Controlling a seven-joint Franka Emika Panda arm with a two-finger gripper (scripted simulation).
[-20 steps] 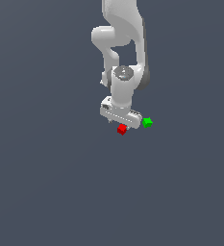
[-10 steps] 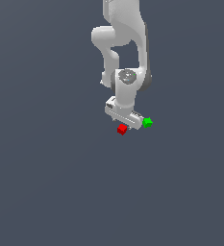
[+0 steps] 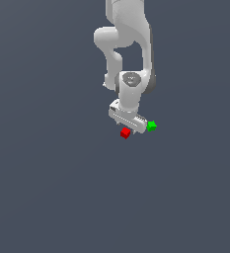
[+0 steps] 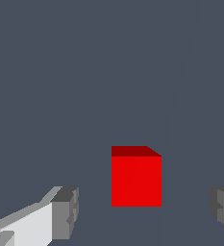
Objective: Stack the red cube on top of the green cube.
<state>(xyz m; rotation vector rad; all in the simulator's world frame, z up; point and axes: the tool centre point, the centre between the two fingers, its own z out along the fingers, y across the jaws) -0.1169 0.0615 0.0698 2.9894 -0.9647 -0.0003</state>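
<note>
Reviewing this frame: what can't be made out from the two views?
- Exterior view: the gripper fingertips are hidden under the hand body, so their height over the red cube is unclear.
- Wrist view: the green cube is out of frame; both fingers are cut off by the edge.

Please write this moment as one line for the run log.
phase: approach to grasp | gripper: open, fingers either side of red cube, not touching | green cube: apart from red, nothing on it | stack: not done
</note>
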